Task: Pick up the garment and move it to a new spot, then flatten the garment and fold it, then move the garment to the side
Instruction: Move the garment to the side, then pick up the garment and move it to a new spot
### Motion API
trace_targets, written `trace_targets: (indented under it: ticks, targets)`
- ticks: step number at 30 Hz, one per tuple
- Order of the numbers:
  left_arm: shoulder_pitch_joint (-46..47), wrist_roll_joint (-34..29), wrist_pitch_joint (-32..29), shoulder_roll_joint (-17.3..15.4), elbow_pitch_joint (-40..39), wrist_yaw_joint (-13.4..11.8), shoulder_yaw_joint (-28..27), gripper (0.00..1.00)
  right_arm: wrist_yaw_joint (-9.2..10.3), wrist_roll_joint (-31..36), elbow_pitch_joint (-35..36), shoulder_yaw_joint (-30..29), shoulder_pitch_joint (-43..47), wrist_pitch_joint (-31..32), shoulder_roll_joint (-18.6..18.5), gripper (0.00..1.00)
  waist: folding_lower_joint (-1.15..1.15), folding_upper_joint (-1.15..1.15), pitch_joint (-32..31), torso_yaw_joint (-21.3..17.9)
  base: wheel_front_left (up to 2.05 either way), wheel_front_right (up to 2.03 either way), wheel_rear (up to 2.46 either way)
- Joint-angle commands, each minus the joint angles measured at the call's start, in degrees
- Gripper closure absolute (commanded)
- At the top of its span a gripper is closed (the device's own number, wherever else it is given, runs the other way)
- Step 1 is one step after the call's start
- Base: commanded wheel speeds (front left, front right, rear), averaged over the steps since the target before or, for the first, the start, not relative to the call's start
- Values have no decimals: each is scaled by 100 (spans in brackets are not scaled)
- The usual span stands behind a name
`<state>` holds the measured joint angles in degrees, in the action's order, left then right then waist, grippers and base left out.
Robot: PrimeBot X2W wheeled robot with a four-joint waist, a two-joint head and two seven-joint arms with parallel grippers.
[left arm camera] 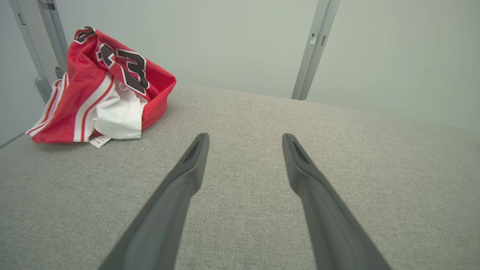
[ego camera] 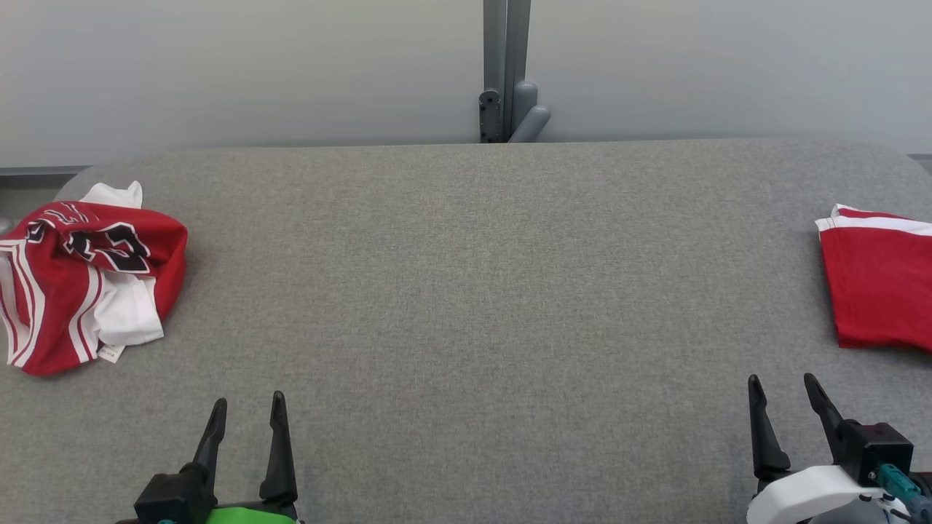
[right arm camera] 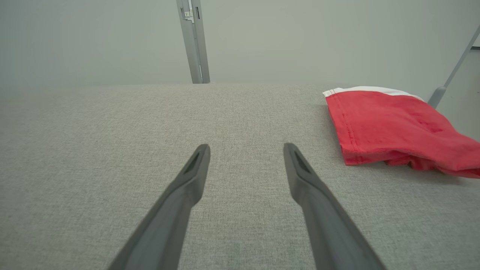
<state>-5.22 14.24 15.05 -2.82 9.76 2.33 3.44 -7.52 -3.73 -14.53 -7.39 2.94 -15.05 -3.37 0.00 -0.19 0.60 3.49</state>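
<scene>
A crumpled red and white jersey [ego camera: 80,276] with black lettering lies in a heap at the table's far left; the left wrist view has this jersey [left arm camera: 105,86] at its upper left. A folded red garment [ego camera: 881,284] with a white stripe rests flat at the right edge, and the folded garment [right arm camera: 393,127] lies right of the right fingers. My left gripper [ego camera: 247,411] stands open near the front edge, well right of the heap, and holds nothing. My right gripper [ego camera: 783,389] is open too, just in front of the folded garment, apart from it.
The grey fabric table [ego camera: 480,276] stretches between the two garments. A grey metal post [ego camera: 504,73] with a bracket rises behind the back edge against a pale wall. The table's corners are rounded.
</scene>
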Motion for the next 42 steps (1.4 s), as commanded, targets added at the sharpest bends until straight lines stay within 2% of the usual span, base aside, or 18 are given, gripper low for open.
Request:
trace_targets:
  ticks: [1,11,15,19,25,26,31,36,42]
  targets:
    - [-39,-2,17,-15,4,-16,-9,0,7,-34,0,-24,20,-16,-1,0,0,19,-1,3,0,0,0]
    - [-30,51,17,-15,27,-49,73,0,7,31,-2,81,-9,-17,35,0,0,19,11,4,0,0,0]
    - [-24,12,17,-15,42,-45,65,0,7,64,37,104,28,-17,37,0,0,19,5,123,0,0,0]
    - [45,62,17,-15,53,-59,94,0,7,55,30,159,128,-17,40,0,0,19,-11,501,0,0,0]
    - [-63,31,17,-16,89,-77,72,0,7,-87,-54,423,124,-17,40,0,0,19,-71,1331,0,0,0]
    - [-152,20,17,-14,90,-77,16,0,7,-111,-92,586,76,-17,39,0,0,19,-94,1580,0,0,0]
    - [-321,59,17,-14,72,-87,-138,0,7,-185,-194,989,-20,-17,36,0,0,19,-153,1988,0,0,0]
    - [-394,95,17,-14,37,-83,-196,0,7,-223,-226,1200,-83,-17,34,0,0,19,-149,2079,0,0,0]
    - [-178,214,17,-14,4,-107,-216,0,7,-131,-223,1177,-99,-17,32,0,0,19,68,1941,0,0,0]
